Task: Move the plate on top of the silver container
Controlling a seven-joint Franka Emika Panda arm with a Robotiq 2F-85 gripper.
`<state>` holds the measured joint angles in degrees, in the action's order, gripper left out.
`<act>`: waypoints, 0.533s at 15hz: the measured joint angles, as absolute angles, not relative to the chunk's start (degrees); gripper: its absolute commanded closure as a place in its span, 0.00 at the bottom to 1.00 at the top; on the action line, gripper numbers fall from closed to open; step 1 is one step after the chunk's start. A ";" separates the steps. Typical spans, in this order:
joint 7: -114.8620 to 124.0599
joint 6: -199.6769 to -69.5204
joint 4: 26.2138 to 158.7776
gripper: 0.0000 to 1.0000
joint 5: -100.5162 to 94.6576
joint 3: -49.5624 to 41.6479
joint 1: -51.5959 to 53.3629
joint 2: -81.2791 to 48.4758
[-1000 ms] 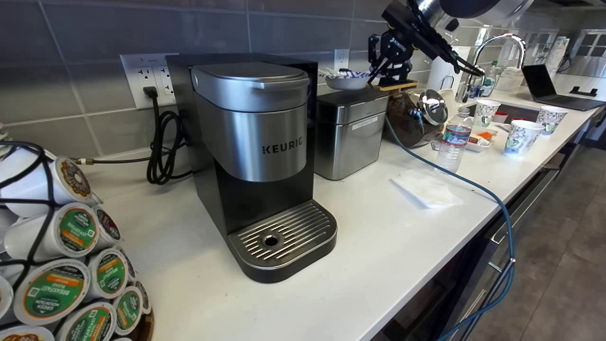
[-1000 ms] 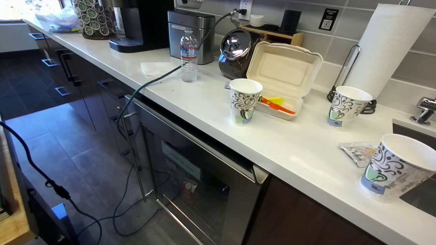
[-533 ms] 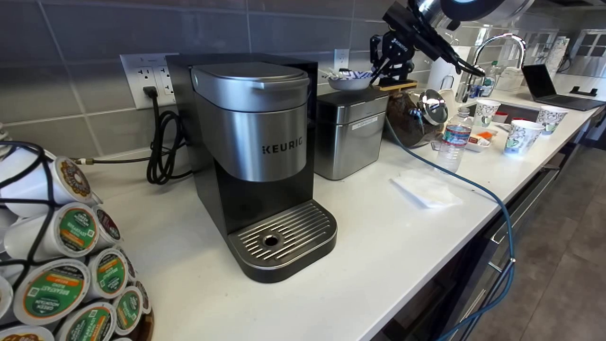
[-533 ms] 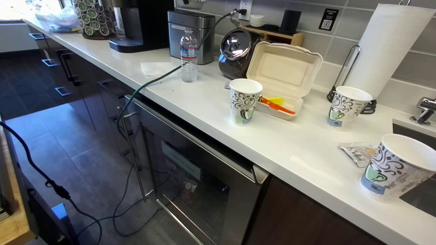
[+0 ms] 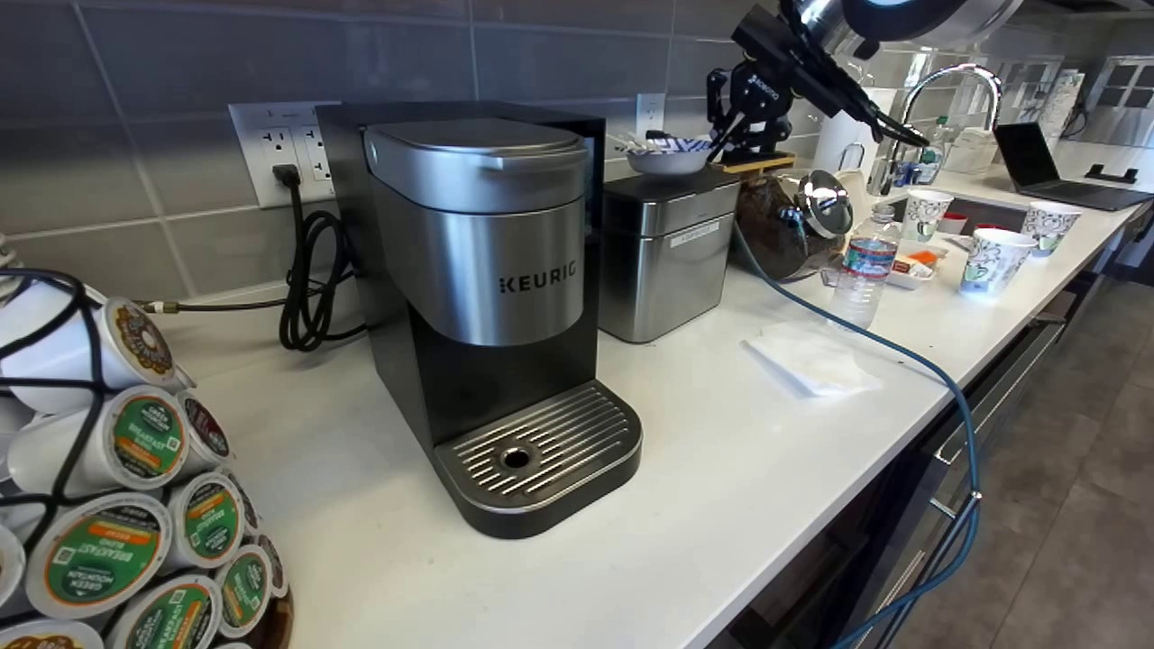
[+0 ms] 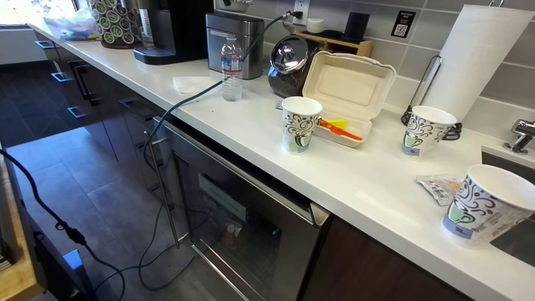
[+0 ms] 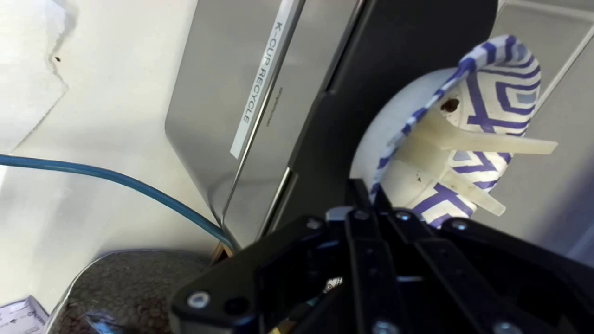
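Observation:
The plate, white with a blue pattern, is over the dark lid of the silver container in an exterior view. In another exterior view only its underside shows at the top edge, above the container. I cannot tell whether it touches the lid. In the wrist view the plate is tilted and holds pale plastic utensils. My gripper is shut on its rim, one finger on each side. The gripper reaches in from the sink side of the plate.
The taller Keurig coffee maker stands beside the container. A tilted glass jar and a wooden stand are on its other side. A water bottle, a napkin and a blue cable are in front.
The gripper and the plate have shifted slightly toward the sink side, and the plate looks a touch lower. The grip on the rim looks the same.

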<state>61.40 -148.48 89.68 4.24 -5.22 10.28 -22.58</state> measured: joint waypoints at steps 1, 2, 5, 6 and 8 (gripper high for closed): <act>61.38 -148.48 90.22 0.99 4.24 -5.22 10.27 -22.21; 61.32 -148.48 90.76 0.99 4.24 -5.22 10.25 -21.87; 61.08 -148.47 92.47 0.65 4.24 -4.94 9.97 -20.76; 61.07 -148.47 92.99 0.58 4.26 -4.79 9.85 -20.40; 61.07 -148.47 93.72 0.43 4.27 -4.56 9.71 -19.90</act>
<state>61.07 -148.47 93.72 4.27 -4.56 9.71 -19.90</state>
